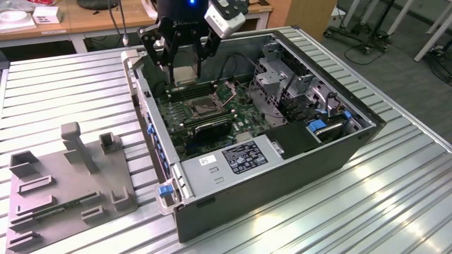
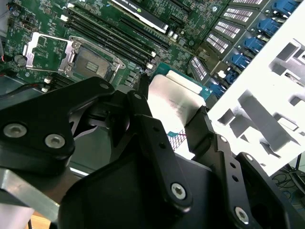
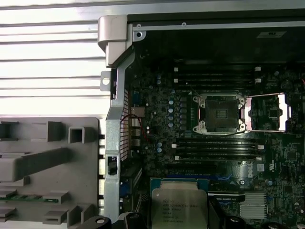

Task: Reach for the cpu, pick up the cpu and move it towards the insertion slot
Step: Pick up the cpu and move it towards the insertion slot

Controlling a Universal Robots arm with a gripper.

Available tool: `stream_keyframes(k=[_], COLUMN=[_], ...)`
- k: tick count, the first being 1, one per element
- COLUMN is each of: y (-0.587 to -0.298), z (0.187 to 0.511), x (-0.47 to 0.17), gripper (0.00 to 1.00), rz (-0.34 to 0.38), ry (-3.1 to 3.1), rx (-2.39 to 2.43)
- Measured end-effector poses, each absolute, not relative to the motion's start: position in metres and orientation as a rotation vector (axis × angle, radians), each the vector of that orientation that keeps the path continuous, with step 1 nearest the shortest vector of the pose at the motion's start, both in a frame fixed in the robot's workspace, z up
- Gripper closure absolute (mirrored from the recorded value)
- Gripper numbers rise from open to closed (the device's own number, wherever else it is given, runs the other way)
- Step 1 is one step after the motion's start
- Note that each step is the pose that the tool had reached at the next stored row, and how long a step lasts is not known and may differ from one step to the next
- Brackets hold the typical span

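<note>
Cpu held over the open computer case [image 1: 332, 153]

The gripper [image 1: 185, 74] has its fingers [image 2: 152, 129] clamped on the cpu [image 3: 178, 207], holding it flat above the motherboard. Farther in lies the insertion slot [image 3: 219, 113], well apart from the chip, its silver frame [image 3: 267, 112] swung open beside it.
</note>
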State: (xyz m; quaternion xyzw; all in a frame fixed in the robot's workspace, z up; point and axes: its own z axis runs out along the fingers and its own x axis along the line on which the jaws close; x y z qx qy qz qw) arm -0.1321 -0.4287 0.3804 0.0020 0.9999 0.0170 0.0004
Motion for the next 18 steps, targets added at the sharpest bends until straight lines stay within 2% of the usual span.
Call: stream_keyframes(k=[18], y=[-0.418], z=[0.378], x=[-0.126], gripper=[0.45], rz=[0.053], ry=[3.14], rx=[0.006])
